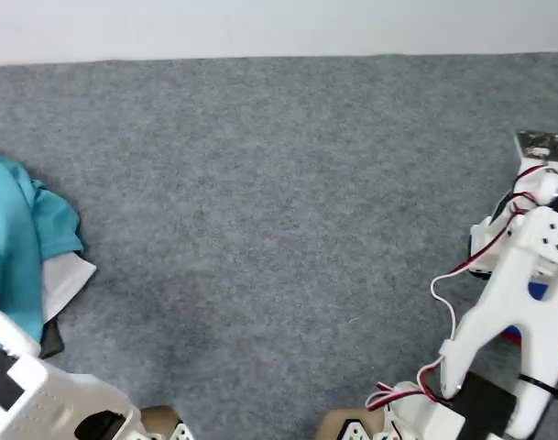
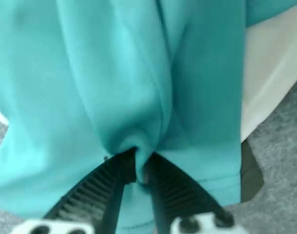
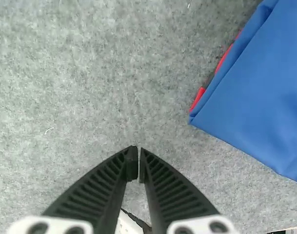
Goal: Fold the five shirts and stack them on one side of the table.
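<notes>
A teal shirt [image 1: 17, 243] lies crumpled at the table's left edge, on top of a white shirt [image 1: 66, 280] and a dark one [image 1: 51, 341]. My left gripper [image 2: 138, 168] is shut on a raised fold of the teal shirt [image 2: 138, 87]; the white shirt [image 2: 267, 73] and a dark edge [image 2: 250, 175] show beside it. My right gripper [image 3: 138, 163] hangs shut and empty over bare grey felt, beside a folded blue shirt [image 3: 258, 92] that rests on a red one [image 3: 199, 97]. The right arm [image 1: 521, 275] stands at the table's right edge.
Grey felt [image 1: 288, 202] covers the table, with a wide bare stretch across its middle and back. A pale wall [image 1: 279, 27] runs behind the far edge. The left arm's white housing [image 1: 40, 394] fills the lower left corner.
</notes>
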Controlling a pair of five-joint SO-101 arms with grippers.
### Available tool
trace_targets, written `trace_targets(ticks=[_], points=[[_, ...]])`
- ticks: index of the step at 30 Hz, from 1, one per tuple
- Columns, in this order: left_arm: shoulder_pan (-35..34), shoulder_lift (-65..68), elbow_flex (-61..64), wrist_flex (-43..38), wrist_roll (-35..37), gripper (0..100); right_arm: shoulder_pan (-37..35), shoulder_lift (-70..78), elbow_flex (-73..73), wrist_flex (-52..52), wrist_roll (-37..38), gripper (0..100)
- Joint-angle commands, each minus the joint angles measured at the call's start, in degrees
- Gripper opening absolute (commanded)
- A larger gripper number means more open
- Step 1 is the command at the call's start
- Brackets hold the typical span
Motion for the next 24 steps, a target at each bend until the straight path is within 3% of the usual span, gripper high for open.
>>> trace_targets(ticks=[1,5,11,18,24], points=[[1.6,-1.8,-1.8,0.8,-0.2,0,0.2,-2.4,-0.3,2.4,-0.2,0.9],[4.9,-10.5,-1.8,4.7,1.7,0,0.2,-2.4,-0.3,2.4,-0.2,0.9],[14.9,-31.3,-1.8,8.4,11.4,0,0.2,-2.5,-0.3,2.4,-0.2,0.9],[33.8,-49.0,-1.5,8.9,24.8,0,0.3,-2.5,-0.3,2.5,-0.2,0.9],[53.3,-50.2,-1.5,14.2,33.1,0,0.3,-6.5,-0.2,2.5,-0.1,0.9]])
